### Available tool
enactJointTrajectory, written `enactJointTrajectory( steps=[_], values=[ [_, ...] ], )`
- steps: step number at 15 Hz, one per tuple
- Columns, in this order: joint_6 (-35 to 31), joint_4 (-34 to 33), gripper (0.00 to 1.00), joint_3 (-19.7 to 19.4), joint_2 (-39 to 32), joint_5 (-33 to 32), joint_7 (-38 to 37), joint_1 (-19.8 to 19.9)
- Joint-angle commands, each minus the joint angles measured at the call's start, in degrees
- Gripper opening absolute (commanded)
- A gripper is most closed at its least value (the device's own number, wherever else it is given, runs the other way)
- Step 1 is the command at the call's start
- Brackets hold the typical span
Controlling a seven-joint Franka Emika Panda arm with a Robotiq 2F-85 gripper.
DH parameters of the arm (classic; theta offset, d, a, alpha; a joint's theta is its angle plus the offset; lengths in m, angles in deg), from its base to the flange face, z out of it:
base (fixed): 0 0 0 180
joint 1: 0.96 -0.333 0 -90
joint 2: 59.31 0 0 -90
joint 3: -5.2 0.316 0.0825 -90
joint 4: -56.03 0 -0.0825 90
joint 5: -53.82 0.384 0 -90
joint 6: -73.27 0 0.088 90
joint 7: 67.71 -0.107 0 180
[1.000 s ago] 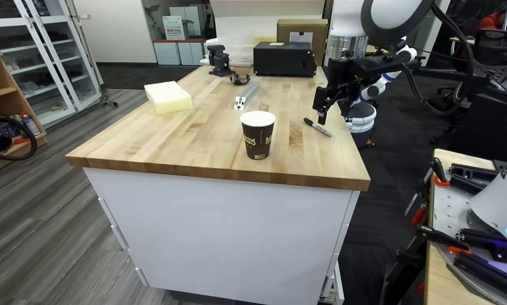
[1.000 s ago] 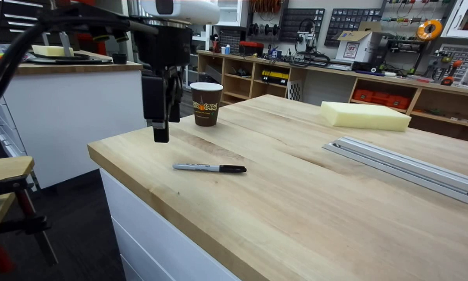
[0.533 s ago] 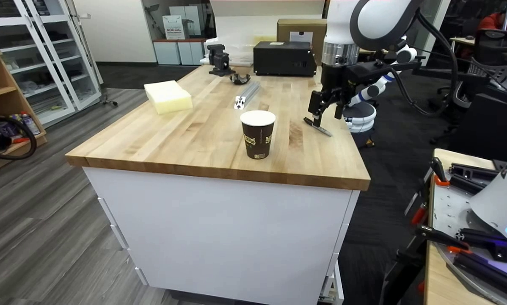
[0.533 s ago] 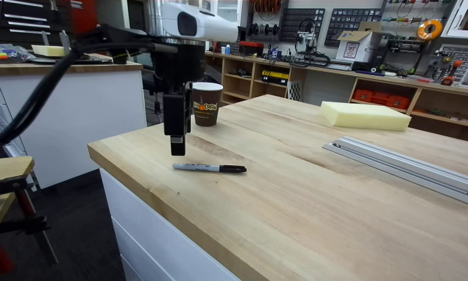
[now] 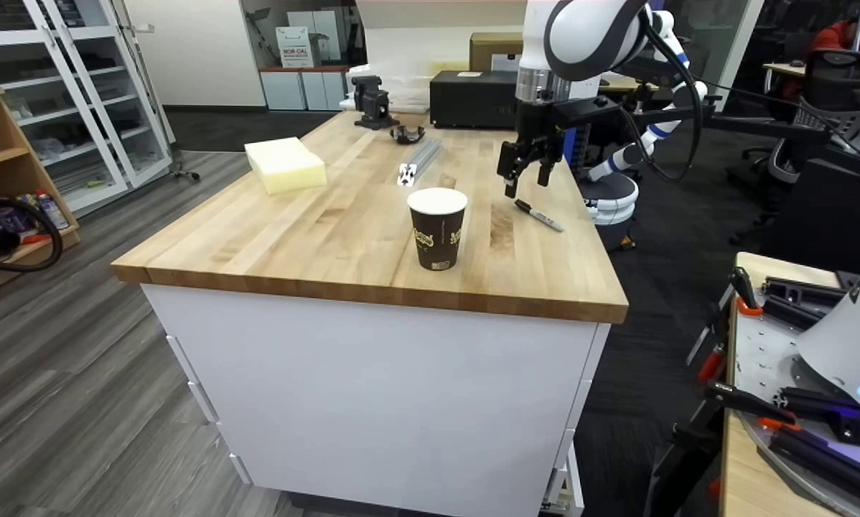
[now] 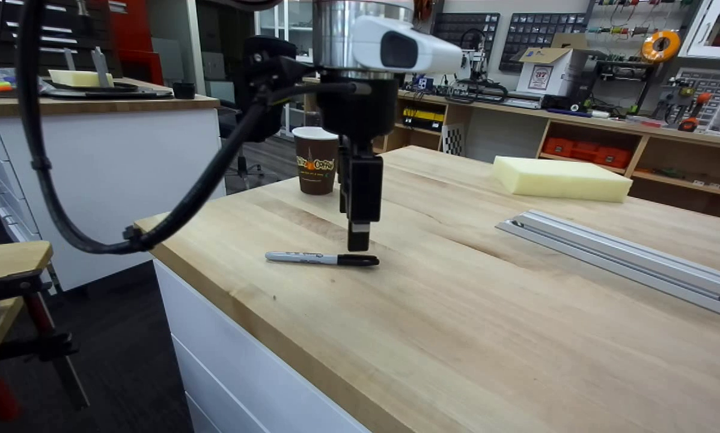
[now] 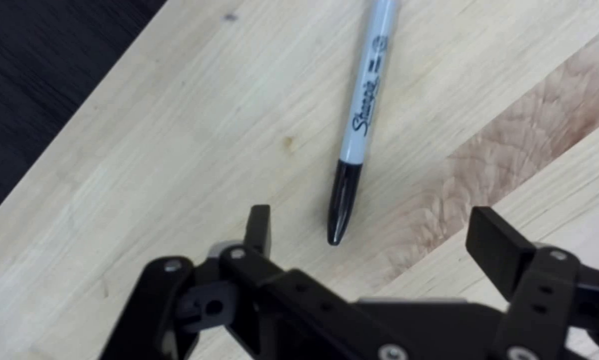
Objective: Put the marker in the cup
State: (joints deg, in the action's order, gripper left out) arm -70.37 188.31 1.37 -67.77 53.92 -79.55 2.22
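Note:
The marker, a grey-bodied pen with a black cap, lies flat on the wooden tabletop in both exterior views [image 5: 539, 216] [image 6: 322, 258]. In the wrist view, the marker [image 7: 360, 115] points down with its cap end toward the jaws. My gripper [image 7: 371, 215] is open and empty above the table, with the cap tip just ahead of the gap between its fingers, nearer the left finger. The gripper shows in both exterior views [image 5: 527, 185] [image 6: 351, 231], near the cap end. The dark brown cup [image 5: 437, 240] with a white rim stands upright; it shows in both exterior views [image 6: 315, 162], partly behind the gripper in one.
A pale yellow foam block [image 5: 285, 166] and a silver aluminium profile [image 5: 418, 162] lie on the table [image 5: 329, 237]. A black box [image 5: 473, 100] and a small black vise [image 5: 372, 102] stand farther back. The table edge runs near the marker.
The gripper has moved along above the marker from its grey tail end to its cap end, staying open. The marker and the cup have not moved.

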Motion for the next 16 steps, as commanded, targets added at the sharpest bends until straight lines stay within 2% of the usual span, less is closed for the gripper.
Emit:
enactJointTrajectory(
  steps=[1,6,7,8,10,16],
  values=[
    [4.5,-6.1,1.00,-0.6,-4.6,2.5,4.1,1.4],
    [6.8,-7.0,1.00,-0.7,-7.4,4.1,4.5,2.1],
    [7.1,-6.9,0.97,-0.6,-7.7,4.4,4.7,2.1],
    [7.2,-6.7,0.74,-0.6,-7.9,4.5,4.6,2.0],
    [7.6,-6.5,0.70,-0.6,-8.1,4.6,4.4,1.9],
    [8.5,-7.0,0.31,-0.8,-7.2,4.2,4.2,1.8]
  ],
)
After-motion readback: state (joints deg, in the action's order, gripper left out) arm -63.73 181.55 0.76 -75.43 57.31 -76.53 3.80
